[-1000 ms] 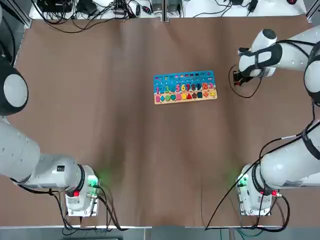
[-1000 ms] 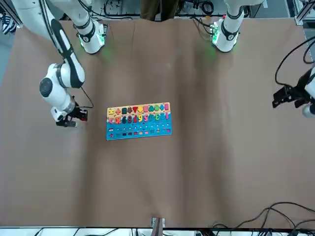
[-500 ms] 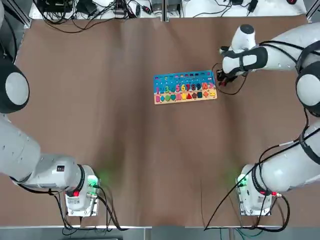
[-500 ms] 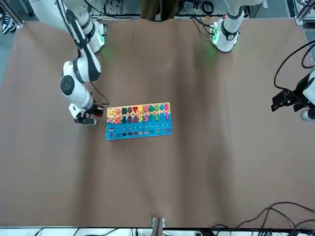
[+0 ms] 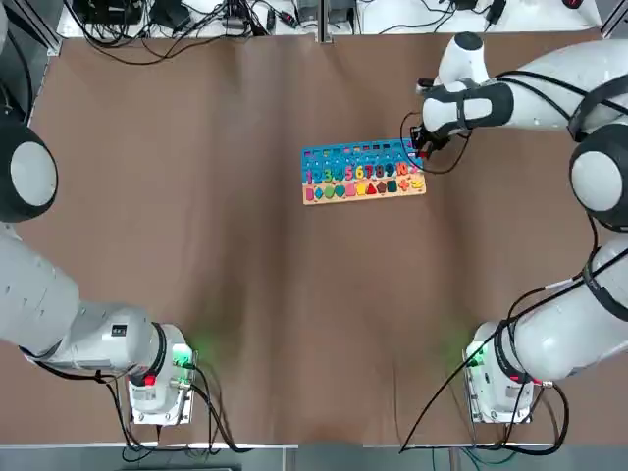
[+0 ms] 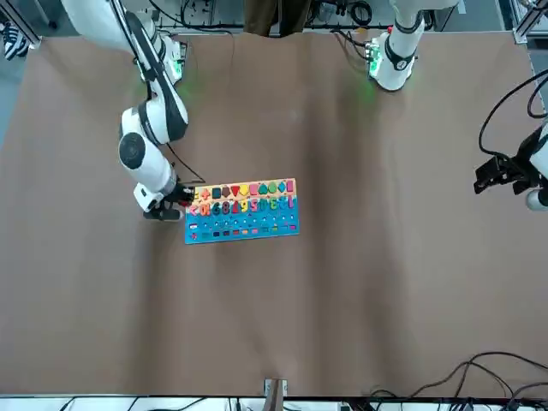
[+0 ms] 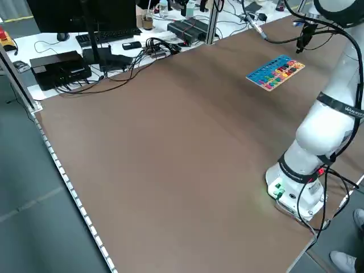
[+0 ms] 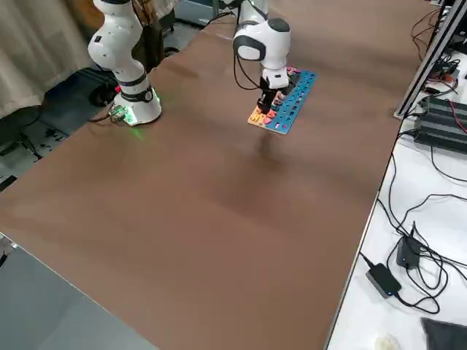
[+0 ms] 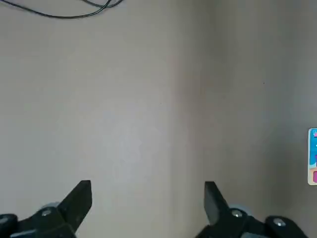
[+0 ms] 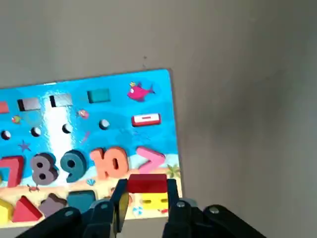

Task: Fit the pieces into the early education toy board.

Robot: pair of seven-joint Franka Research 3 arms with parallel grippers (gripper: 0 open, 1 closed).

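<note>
The left gripper [image 9: 146, 198] is idling with fingers spread wide and nothing between them, well apart from the board [image 5: 363, 172] so the workspace is kept free. The board is lying flat mid-table. The right gripper [image 10: 144, 196] is hovering over the board's right end, pinching a red piece [image 10: 147, 184], apparently to line it up with a slot.

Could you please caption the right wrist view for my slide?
Right gripper shut on a red piece, poised over the toy board beside the orange 10.
</note>
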